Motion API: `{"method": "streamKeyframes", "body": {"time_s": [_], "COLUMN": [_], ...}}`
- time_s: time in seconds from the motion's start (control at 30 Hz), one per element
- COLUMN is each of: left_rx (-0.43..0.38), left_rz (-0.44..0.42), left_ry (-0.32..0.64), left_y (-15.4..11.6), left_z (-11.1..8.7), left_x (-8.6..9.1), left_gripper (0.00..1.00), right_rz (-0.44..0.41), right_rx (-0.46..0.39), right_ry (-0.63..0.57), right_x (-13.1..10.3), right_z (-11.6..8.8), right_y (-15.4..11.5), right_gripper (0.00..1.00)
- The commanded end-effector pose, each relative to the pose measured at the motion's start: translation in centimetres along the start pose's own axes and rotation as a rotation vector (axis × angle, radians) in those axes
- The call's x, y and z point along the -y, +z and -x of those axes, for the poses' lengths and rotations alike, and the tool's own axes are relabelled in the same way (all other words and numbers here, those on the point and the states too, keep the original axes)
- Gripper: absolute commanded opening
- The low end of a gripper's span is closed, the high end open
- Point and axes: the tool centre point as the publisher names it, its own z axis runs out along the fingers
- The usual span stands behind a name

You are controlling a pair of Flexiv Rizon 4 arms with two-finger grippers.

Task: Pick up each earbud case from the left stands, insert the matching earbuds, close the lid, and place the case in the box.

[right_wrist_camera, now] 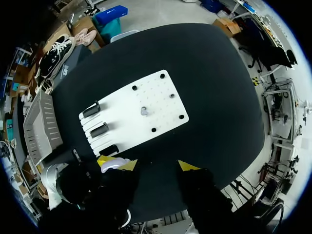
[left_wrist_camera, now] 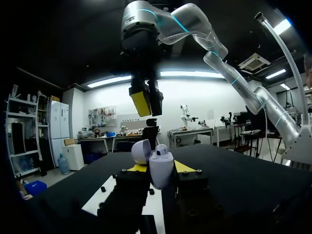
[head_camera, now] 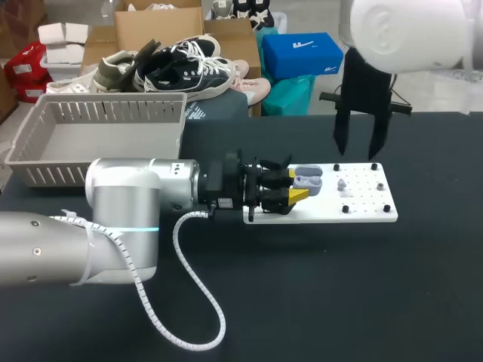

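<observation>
While the left arm is reaching in from the left in the head view, the left gripper (head_camera: pixel 294 185) is clamping the earbud case (head_camera: pixel 309 179) between its yellow tips at the left end of the white board (head_camera: pixel 362 211). A loose earbud (head_camera: pixel 341 183) is lying on the board just right of the case. The right gripper (head_camera: pixel 357 151) is hanging over the board's far edge, its fingers spread and holding nothing. The grey box (head_camera: pixel 98 136) is sitting at the far left, well apart from the case.

In the left wrist view, the case is standing upright between the two fingers (left_wrist_camera: pixel 137 168), which are pressing on its sides. Its lid (left_wrist_camera: pixel 141 151) is tipping back, and a seated earbud (left_wrist_camera: pixel 162 150) is showing at its top.

In the right wrist view, that gripper's spread fingers are hovering high above the table with nothing between them. The case is lying just beside one finger, near the dark stands (right_wrist_camera: pixel 99 130) on the board.
</observation>
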Motion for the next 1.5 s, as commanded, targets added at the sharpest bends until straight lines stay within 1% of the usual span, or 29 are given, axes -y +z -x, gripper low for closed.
{"method": "streamKeyframes", "body": {"time_s": [0.03,0.17,0.57,0.73,0.93,1.07,1.2,1.5], "left_rx": [0.015,0.02,0.02,0.02,0.02,0.02,0.02,0.02], "left_rz": [0.008,0.014,0.019,0.019,0.019,0.019,0.019,0.019], "left_ry": [0.018,0.027,0.034,0.034,0.034,0.034,0.034,0.034], "left_y": [-0.9,-1.5,-1.6,-1.6,-1.6,-1.6,-1.6,-1.6], "left_z": [0.1,0.1,0.2,0.2,0.2,0.2,0.2,0.2], "left_x": [0.5,0.6,0.5,0.5,0.5,0.5,0.5,0.5], "left_gripper": [0.0,0.0,0.0,0.0,0.0,0.0,0.0,0.0], "right_rz": [0.066,0.049,0.044,0.035,0.05,0.063,0.072,0.091], "right_rx": [0.008,0.014,-0.017,0.023,0.074,0.083,0.083,0.097], "right_ry": [0.015,0.022,0.064,0.084,0.094,0.106,0.115,0.109], "right_x": [0.7,0.5,-0.7,-1.4,-2.1,-2.3,-2.4,-2.5], "right_z": [0.3,0.8,2.4,3.2,3.7,4.2,4.4,4.6], "right_y": [1.0,1.9,5.6,7.0,8.3,9.4,10.4,11.4], "right_gripper": [0.45,0.45,0.43,0.44,0.43,0.42,0.39,0.39]}}
